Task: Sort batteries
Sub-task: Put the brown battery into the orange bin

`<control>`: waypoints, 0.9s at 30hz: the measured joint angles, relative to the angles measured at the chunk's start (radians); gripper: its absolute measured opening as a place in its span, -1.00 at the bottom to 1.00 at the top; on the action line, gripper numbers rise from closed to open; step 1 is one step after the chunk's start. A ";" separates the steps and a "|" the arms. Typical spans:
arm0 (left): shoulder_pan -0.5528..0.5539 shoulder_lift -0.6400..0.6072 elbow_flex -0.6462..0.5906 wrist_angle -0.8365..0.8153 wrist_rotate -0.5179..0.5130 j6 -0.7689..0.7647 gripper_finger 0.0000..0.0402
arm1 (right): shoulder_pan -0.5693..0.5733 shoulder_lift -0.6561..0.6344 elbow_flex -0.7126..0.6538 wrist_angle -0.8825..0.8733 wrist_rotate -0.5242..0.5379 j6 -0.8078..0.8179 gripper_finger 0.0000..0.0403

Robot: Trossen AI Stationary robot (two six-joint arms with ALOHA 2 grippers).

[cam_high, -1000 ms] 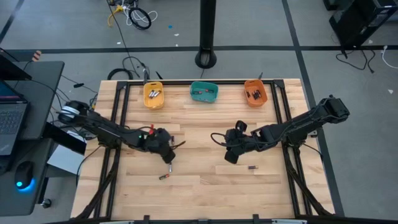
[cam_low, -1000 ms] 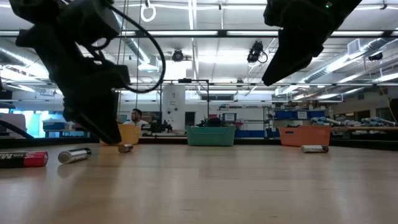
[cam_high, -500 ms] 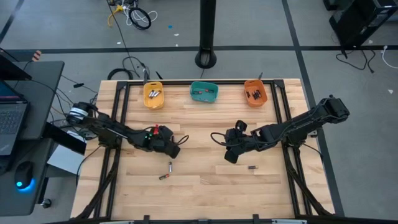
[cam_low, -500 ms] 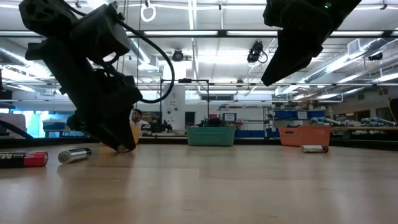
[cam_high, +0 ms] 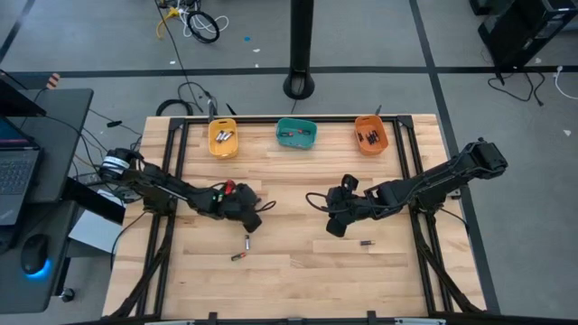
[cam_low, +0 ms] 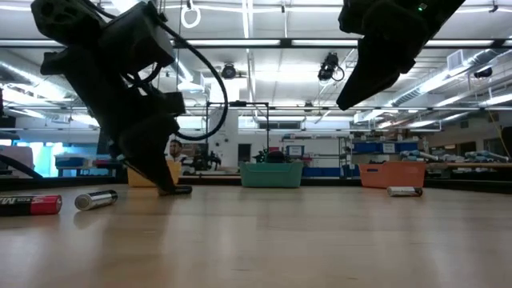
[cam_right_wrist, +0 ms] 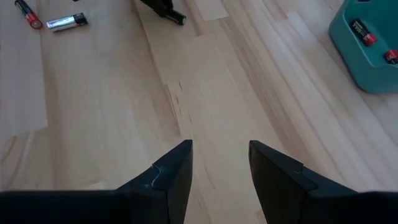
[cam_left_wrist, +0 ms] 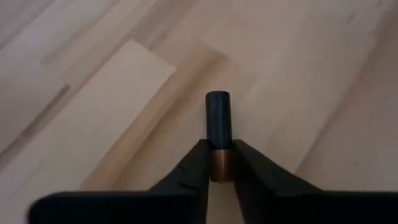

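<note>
A short black battery (cam_left_wrist: 217,118) with a copper-coloured end sits between the fingers of my left gripper (cam_left_wrist: 219,163), which is shut on it left of the table's middle (cam_high: 254,217). In the low view the battery (cam_low: 181,190) lies at table height. My right gripper (cam_high: 332,226) hangs open above the boards right of the middle, with nothing between its fingers (cam_right_wrist: 221,152). Two loose batteries (cam_high: 247,240) (cam_high: 237,256) lie flat nearer the front edge, and another battery (cam_high: 367,243) lies below my right gripper. My left gripper pinches the battery's copper-coloured end (cam_left_wrist: 219,169) between its two fingers (cam_left_wrist: 198,163). The fingers slant down from the table's left side and lie along the battery, whose black end (cam_left_wrist: 217,99) points away from them. In the low view the battery lies about level at the table top.
Three bins stand along the far edge: yellow (cam_high: 223,138), teal (cam_high: 296,134) and orange (cam_high: 370,134), each holding batteries. A dark post base (cam_high: 299,86) stands beyond the table. Bare boards stretch between the two grippers and toward the near edge.
My left gripper has gone toward the table's right edge and sunk a little, rolling slightly. Its fingers have come in on the dark battery, which now sits a little further right at table height.
</note>
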 joint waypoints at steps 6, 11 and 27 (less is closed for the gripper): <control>0.000 -0.001 0.001 0.228 0.018 0.172 -0.96 | 0.002 0.000 0.000 0.002 0.000 -0.053 -0.17; 0.011 -0.002 0.001 0.397 0.044 0.282 -0.98 | 0.009 0.000 0.000 0.003 0.000 -0.063 -0.17; 0.019 -0.002 -0.044 0.535 -0.032 0.307 -0.95 | -0.103 0.232 -0.065 0.284 -0.027 0.338 -0.14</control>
